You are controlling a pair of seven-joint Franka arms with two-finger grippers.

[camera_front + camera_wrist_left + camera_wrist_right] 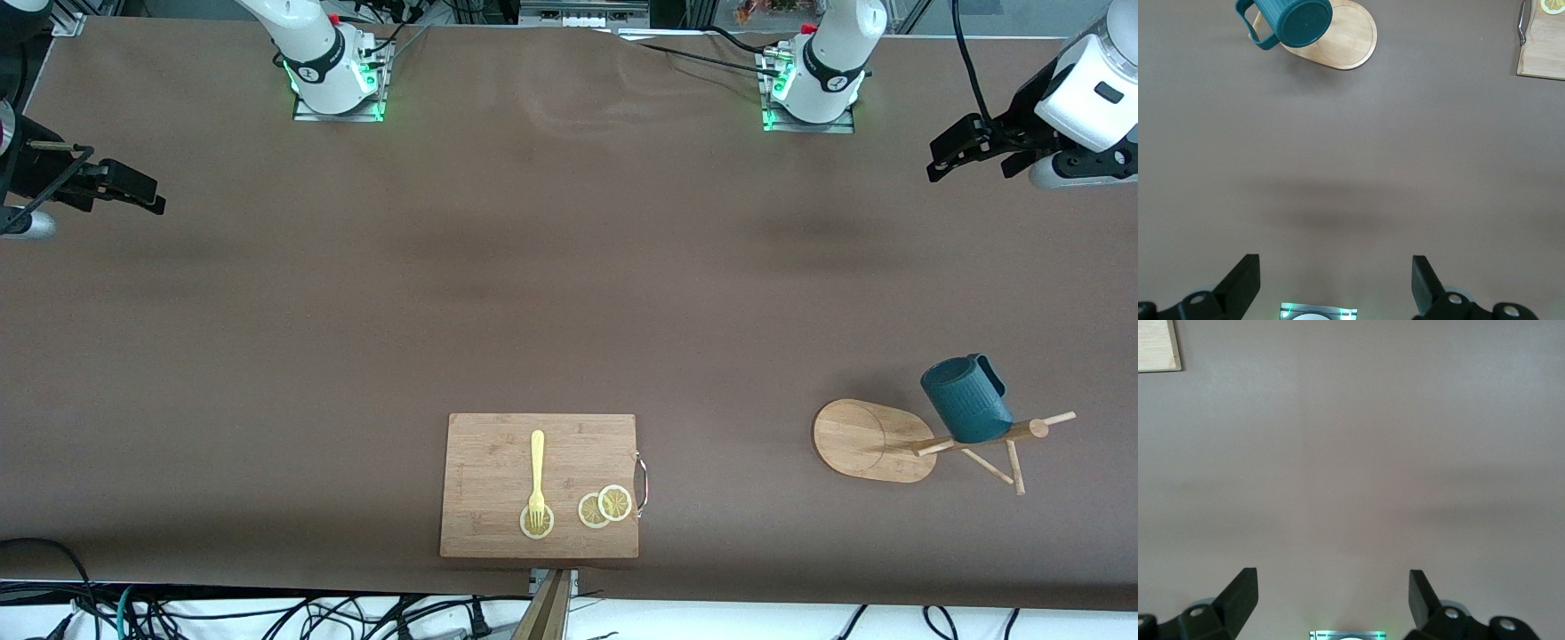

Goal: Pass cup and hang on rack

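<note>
Table [569, 293] lying mostly bare. Board [498, 462] sitting near front camera, carrying fork [536, 476] and lemon slices [605, 507].

Rack [867, 440] standing toward left arm's end. Cup [965, 400] hanging on peg by handle, mouth tipped down; task looking done.

Left gripper [965, 151] hovering over table at left arm's end, fingers apart, holding nothing. Right gripper [124, 188] waiting over right arm's end, fingers apart, likewise holding nothing.

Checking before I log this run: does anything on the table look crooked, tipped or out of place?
Nothing stands out. The cup hangs on a peg of the rack, which stands upright toward the left arm's end of the table. Both hands, left and right, are open and hover above bare table.
</note>
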